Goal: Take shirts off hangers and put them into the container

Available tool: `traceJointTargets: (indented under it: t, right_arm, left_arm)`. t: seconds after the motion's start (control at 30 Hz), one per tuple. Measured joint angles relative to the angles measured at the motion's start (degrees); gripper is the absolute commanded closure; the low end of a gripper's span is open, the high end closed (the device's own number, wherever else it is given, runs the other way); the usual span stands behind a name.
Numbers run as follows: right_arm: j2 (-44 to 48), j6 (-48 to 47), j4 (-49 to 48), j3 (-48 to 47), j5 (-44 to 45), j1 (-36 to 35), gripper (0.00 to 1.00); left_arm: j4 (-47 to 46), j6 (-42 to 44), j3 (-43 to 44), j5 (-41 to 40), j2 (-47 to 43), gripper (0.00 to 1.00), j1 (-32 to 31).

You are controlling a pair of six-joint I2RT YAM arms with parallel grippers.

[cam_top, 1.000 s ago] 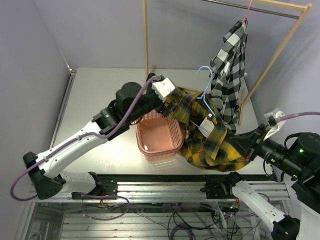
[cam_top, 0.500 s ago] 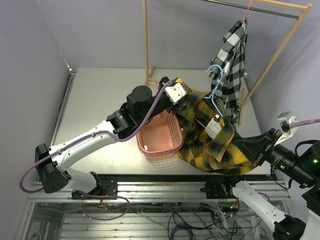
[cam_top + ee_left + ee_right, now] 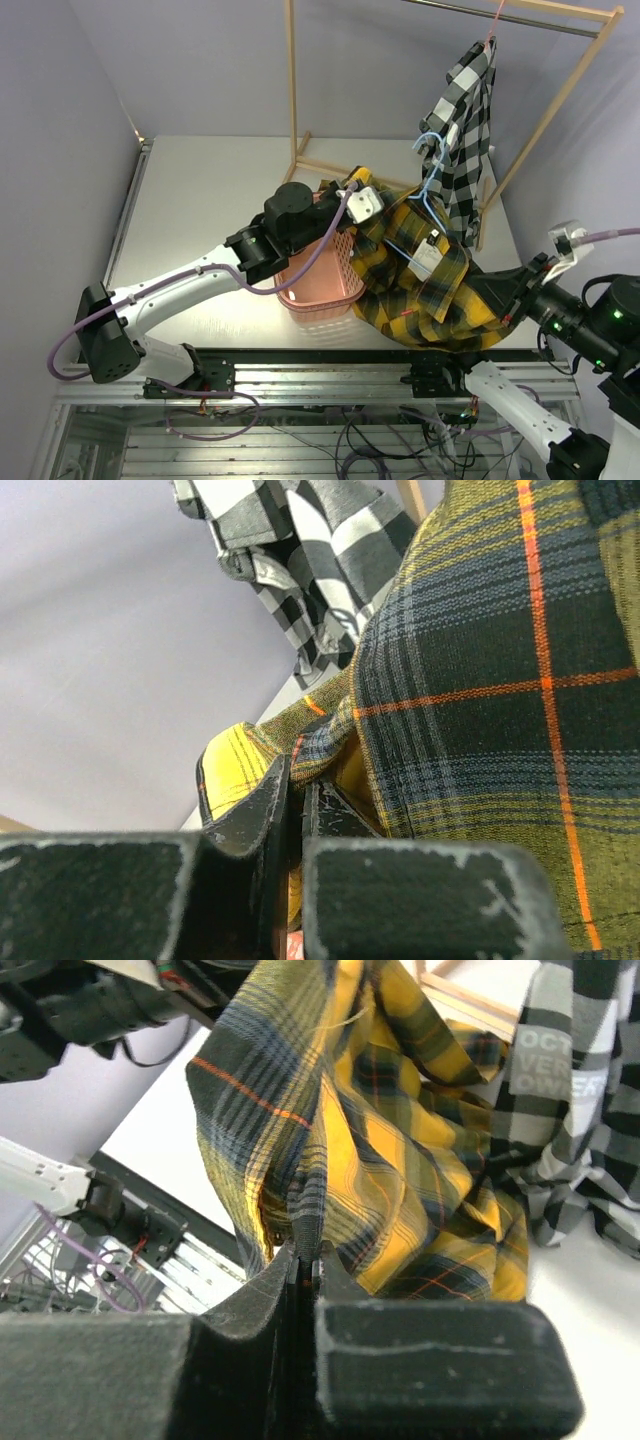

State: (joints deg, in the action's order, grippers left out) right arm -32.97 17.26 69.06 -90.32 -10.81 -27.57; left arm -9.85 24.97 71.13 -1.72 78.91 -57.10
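In the overhead view, the yellow-and-dark plaid shirt lay in a bunched heap at centre-right of the frame. Its left part was draped over the right rim of the salmon-pink basket, and the rest spread on the desk toward the lower right. The basket stood just below centre, partly hidden under the left arm.

The left end effector was pinched fully together at the upper left edge of the plaid heap. In its wrist view, a yellow fold of that shirt was caught between the two dark fingers. The right end effector was also clamped shut, gripping a narrow ridge of the same plaid cloth. The cloth rose from its fingertips toward the top of that frame. In the overhead view, this grip sat at the lower right end of the shirt.

The light blue hanger stuck up out of the plaid cloth right of centre. Its hook lay against the black-and-white check shirt. That shirt hung at the upper right from the pink hanger, which was hooked on the rail of the wooden rack. Its lower hem reached down beside the plaid heap.
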Motion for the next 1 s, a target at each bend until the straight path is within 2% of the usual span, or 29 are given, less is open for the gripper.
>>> traceJointTargets:
  t: [0.13, 0.2, 0.23, 0.27, 0.3, 0.33, 0.37, 0.53, 0.7, 0.83, 1.0]
  right_arm:
    - [-3.3, 0.3, 1.3, -0.8, 4.4, -0.3, 1.00]
    - [-5.7, 0.3, 1.4, -1.7, 6.3, -0.4, 0.92]
    - [-6.7, 0.4, 1.3, -2.1, 7.1, -0.5, 0.86]
    - [-7.4, 0.6, 1.3, -2.3, 7.8, -0.6, 0.74]
    - [-8.2, 0.7, 1.5, -2.8, 8.8, -0.7, 0.52]
    - [-9.0, 0.9, 1.7, -3.5, 10.1, -0.7, 0.39]
    - [-9.9, 1.2, 2.3, -4.3, 11.9, -0.6, 0.32]
    - [-15.3, 1.4, 4.7, -13.3, 20.0, -0.5, 0.28]
    - [-18.8, 1.4, 5.8, -23.7, 22.2, -0.5, 0.28]
    - [-17.9, 1.4, 5.6, -23.0, 21.2, -0.5, 0.29]
    - [-17.6, 1.4, 4.0, -16.5, 18.7, -0.5, 0.30]
  left_arm:
    - [-0.2, 1.5, -0.8, -2.1, -0.6, 0.93, 0.2]
    - [-0.2, 2.4, -0.8, -3.7, -0.9, 0.93, 0.4]
    - [-0.2, 3.0, -0.8, -4.5, -0.9, 0.93, 0.6]
    - [-0.2, 3.8, -0.8, -5.4, -1.0, 0.93, 0.7]
    - [-0.2, 4.6, -0.7, -6.3, -1.0, 0.93, 0.7]
    - [-0.2, 5.2, -0.6, -7.0, -1.0, 0.93, 0.7]
    - [-0.2, 6.2, -0.3, -7.5, -1.0, 0.93, 0.7]
    - [-0.1, 13.3, 3.7, -11.7, -1.0, 0.93, 0.0]
    - [1.1, 17.8, 8.1, -16.8, -0.7, 0.93, -0.6]
    - [5.2, 19.0, 15.9, -22.8, 2.8, 0.93, -2.1]
    - [6.5, 21.5, 22.3, -33.1, 7.7, 0.93, -6.9]
